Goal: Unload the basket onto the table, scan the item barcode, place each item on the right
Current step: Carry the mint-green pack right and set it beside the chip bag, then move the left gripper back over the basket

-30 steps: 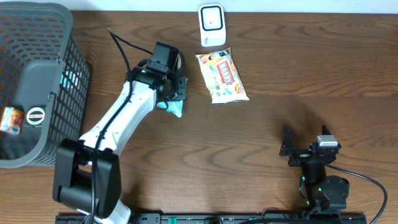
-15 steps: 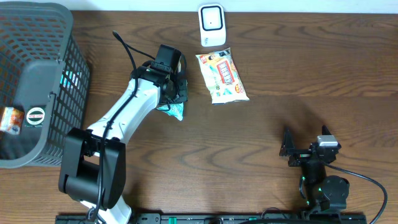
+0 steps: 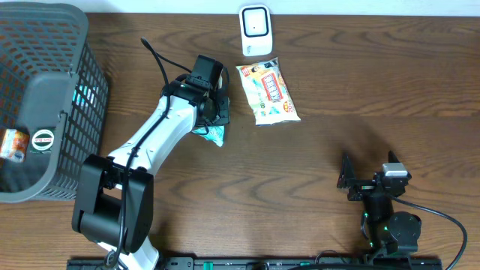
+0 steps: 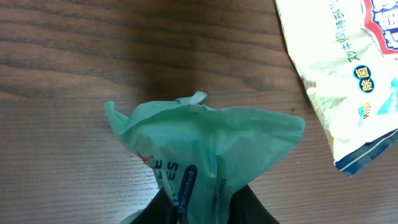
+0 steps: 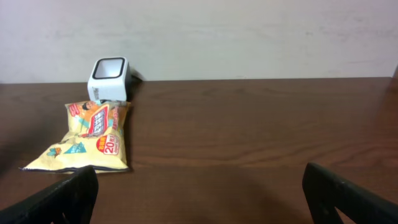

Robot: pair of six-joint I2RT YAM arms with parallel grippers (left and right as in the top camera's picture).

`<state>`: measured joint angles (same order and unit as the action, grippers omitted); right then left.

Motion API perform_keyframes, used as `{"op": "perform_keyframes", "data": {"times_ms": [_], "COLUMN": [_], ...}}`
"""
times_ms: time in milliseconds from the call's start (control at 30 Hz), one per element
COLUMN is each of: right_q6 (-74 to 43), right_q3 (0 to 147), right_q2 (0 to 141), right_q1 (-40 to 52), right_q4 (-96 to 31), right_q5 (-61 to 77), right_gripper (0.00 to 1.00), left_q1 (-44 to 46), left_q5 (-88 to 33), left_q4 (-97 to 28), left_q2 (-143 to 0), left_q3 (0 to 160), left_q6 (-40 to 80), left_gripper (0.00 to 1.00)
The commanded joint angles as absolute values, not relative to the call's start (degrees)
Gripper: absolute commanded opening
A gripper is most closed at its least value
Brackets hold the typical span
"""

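My left gripper is shut on a crumpled green packet with blue lettering, left of the table's middle. In the left wrist view the green packet fills the centre, pinched between my two dark fingers at the bottom edge. No barcode shows on it. The white scanner stands at the far edge, also visible as a white scanner in the right wrist view. My right gripper rests open near the front right, with nothing between its fingers.
A yellow snack bag lies flat just in front of the scanner, right of the left gripper. A grey mesh basket stands at the left edge with small items inside. Bare wood stretches between the two arms.
The left arm has come down a little, lowering the green packet toward the table. The right arm has not moved.
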<state>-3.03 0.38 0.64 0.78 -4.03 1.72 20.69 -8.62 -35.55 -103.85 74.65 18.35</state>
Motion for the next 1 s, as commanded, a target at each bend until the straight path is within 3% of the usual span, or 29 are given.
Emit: {"op": "perform_keyframes", "data": {"times_ms": [0,67,200,267,967], "right_q6": [-3.81,-3.81,-3.79,-3.79,-3.81], "right_q3": [0.32,0.32,0.32,0.32,0.32], "right_q2": [0.38,0.38,0.38,0.38,0.38], "right_q1": [1.28,1.28,1.28,1.28,1.28], "right_q4": [-4.27,-4.27,-4.27,-4.27,-4.27], "right_q5": [2.07,2.04,2.04,2.07,2.04], "right_gripper": [0.99,0.99,0.99,0.99,0.99], "left_q1": [20.71,20.71,20.67,20.56,13.78], "left_q5": [-7.86,-7.88,-7.86,-7.86,-7.84], "left_q4": [-35.22,-34.89,-34.57,-34.57,-30.26], "left_q2": [-104.07,-103.83,-102.32,-100.95,-73.1], "left_q3": [75.24,75.31,75.61,76.05,77.93], "left_q6": [18.55,18.55,18.48,18.09,17.21], "left_gripper": [0.37,0.51,0.58,0.68,0.7]}}
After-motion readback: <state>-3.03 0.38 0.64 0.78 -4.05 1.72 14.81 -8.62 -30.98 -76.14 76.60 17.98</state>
